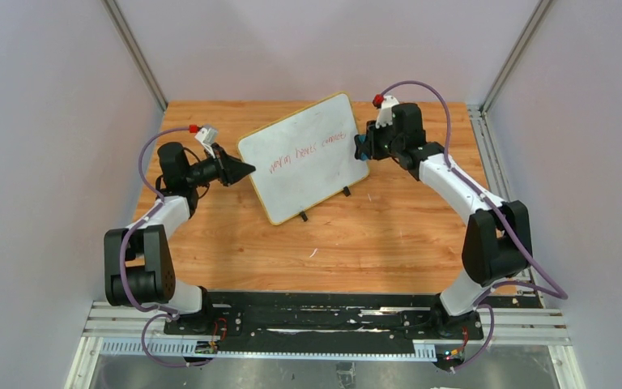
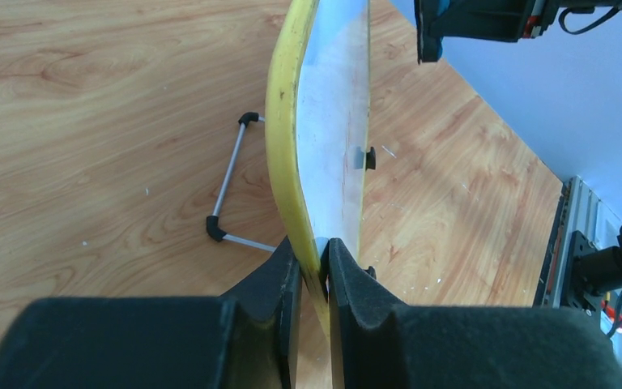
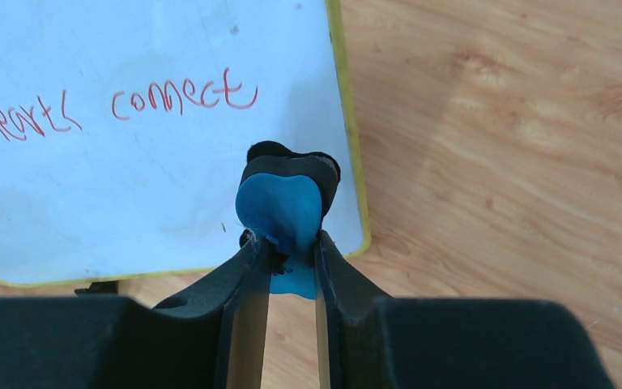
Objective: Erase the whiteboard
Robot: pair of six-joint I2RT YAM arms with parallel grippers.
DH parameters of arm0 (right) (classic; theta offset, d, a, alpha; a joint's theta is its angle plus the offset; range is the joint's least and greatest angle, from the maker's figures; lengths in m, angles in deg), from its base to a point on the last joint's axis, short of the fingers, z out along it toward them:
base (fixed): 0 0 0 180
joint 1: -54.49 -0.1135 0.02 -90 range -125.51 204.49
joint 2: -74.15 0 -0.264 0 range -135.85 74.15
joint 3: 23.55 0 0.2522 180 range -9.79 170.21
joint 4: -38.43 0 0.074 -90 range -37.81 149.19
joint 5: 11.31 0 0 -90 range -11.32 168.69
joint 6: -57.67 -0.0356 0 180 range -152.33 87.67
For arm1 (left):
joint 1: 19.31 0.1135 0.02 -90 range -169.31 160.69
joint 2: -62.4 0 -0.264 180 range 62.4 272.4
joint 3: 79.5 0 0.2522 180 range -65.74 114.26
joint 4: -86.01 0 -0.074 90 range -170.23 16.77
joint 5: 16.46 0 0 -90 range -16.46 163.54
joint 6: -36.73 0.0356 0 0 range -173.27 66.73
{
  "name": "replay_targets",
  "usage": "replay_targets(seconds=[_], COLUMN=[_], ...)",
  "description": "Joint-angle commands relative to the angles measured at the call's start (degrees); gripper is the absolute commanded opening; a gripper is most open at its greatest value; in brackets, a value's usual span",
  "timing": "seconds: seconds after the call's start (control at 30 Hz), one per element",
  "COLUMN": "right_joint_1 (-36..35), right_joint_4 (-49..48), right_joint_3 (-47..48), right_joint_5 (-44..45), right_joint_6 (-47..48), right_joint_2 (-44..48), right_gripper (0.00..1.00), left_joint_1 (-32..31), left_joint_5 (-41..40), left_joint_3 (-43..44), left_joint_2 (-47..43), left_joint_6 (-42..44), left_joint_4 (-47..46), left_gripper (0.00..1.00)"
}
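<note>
Because wiping would probably shove the propped board point(image 1: 306, 156) across the worktop point(image 1: 372, 243), the top view has the left jaws bracing one edge and the right jaws at the opposite edge. Left wrist: jaws closed tight on the yellow rim point(image 2: 282, 146), the board running straight ahead of them. Right wrist: jaws clamped on a blue eraser point(image 3: 279, 212), its pad on the board's corner just ahead; red writing point(image 3: 182, 96) lies farther ahead and leftward, unwiped.

I saw red handwriting point(image 1: 308, 151) across the yellow-rimmed white rectangular board point(image 1: 296, 185), a blue-and-black foam eraser point(image 3: 280, 207), and the streaky orange-brown woodgrain tabletop point(image 1: 381, 239).
</note>
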Motion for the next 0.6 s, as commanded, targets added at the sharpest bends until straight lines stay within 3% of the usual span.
replay_targets(seconds=[0.0, 0.57], right_joint_1=[-1.5, -2.4], right_joint_4=[-1.1, -5.4], right_joint_3=[4.4, 7.1], right_joint_5=[0.6, -0.4], right_joint_6=[2.8, 4.5], right_joint_2=[-1.3, -7.1], right_gripper=[0.01, 0.01], left_joint_1=[0.0, 0.0], left_joint_5=[-2.5, -4.5], left_joint_3=[0.6, 0.1], left_joint_2=[0.8, 1.5], left_joint_6=[2.7, 3.6], left_joint_4=[-1.9, -1.8], left_gripper=[0.02, 0.00])
